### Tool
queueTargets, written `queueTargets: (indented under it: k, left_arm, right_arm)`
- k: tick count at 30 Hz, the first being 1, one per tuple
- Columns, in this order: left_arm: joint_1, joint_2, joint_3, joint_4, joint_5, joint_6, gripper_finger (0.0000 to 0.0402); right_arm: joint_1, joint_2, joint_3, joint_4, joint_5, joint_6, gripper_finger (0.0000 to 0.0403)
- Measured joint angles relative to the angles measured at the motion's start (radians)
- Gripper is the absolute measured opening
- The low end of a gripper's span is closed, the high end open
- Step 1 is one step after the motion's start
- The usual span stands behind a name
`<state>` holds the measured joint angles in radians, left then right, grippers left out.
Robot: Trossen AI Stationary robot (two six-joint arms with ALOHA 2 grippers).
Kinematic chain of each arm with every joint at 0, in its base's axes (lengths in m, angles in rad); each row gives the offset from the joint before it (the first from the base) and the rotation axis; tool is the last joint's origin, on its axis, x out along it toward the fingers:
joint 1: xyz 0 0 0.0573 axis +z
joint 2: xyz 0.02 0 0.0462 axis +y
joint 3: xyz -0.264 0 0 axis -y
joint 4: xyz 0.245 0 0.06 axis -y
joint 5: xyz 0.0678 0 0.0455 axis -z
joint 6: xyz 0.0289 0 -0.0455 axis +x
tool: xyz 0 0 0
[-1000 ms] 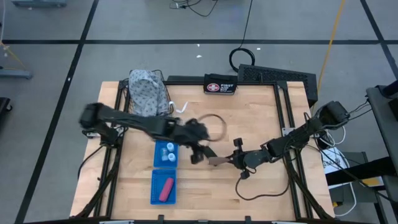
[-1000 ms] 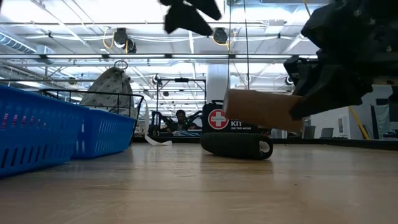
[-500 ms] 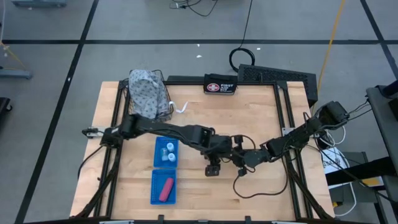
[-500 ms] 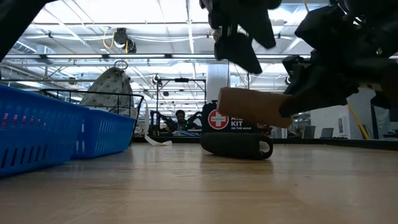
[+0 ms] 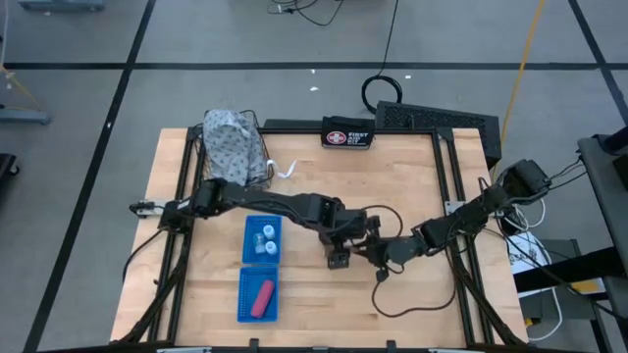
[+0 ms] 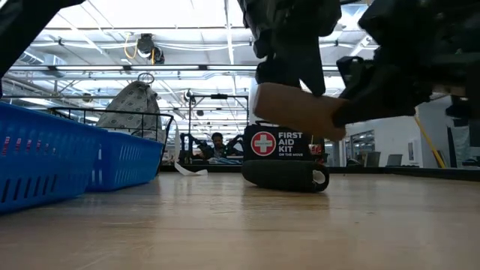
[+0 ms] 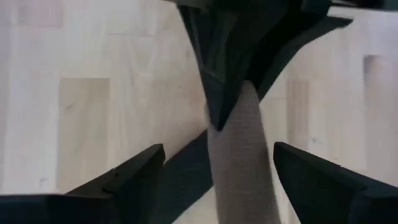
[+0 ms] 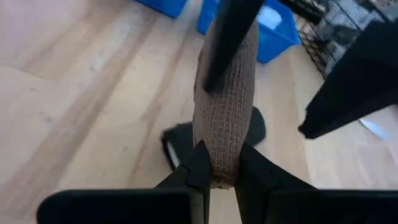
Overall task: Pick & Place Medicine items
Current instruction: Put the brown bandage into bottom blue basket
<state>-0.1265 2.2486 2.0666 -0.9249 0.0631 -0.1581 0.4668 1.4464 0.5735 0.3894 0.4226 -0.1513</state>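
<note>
My right gripper (image 8: 219, 160) is shut on the brown oblong (image 6: 296, 109), a woven brown roll, above the table's middle (image 5: 355, 247). My left gripper (image 7: 217, 148) is open above the roll, one finger (image 7: 134, 177) on each side, and touches nothing. Its fingers also show in the right wrist view (image 8: 354, 93). Several tiny white bottles lie in a blue basket (image 5: 262, 238). The pink tube (image 5: 261, 297) lies in a second blue basket. The black oblong cannot be made out. My right gripper pinches one end of the brown roll (image 8: 217, 163) between its two fingers. The fingers come roughly level from the table's right. The roll sticks out ahead of them toward the table's left, nearly level and lifted clear of the table (image 6: 285, 112).
The black first-aid pouch (image 5: 347, 137) lies at the table's far edge. A wire basket with a patterned cloth bag (image 5: 234, 147) stands far left. The two blue baskets stand left of centre, near the front. A cable (image 5: 412, 299) trails across the near right.
My left gripper has gone from beside the blue basket toward the table's right and come down over the brown roll, its open fingers now on either side of the roll. My right gripper has kept almost still with the roll held clear of the table.
</note>
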Motion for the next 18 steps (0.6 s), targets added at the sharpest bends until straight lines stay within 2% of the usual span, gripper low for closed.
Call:
queueTargets:
  k: [8,11,18]
  left_arm:
    - [0.001,0.000,0.000,-0.028,0.060,-0.003,0.0290]
    - [0.000,0.000,0.000,-0.069,0.059,-0.014,0.0285]
    - [-0.001,-0.001,0.000,-0.108,0.025,-0.029,0.0256]
  right_arm:
    - [0.002,0.000,0.000,0.031,0.011,-0.026,0.0036]
    - [0.010,-0.003,0.000,0.036,0.050,-0.040,0.0032]
    - [0.019,-0.006,0.000,0.037,0.060,-0.045,0.0038]
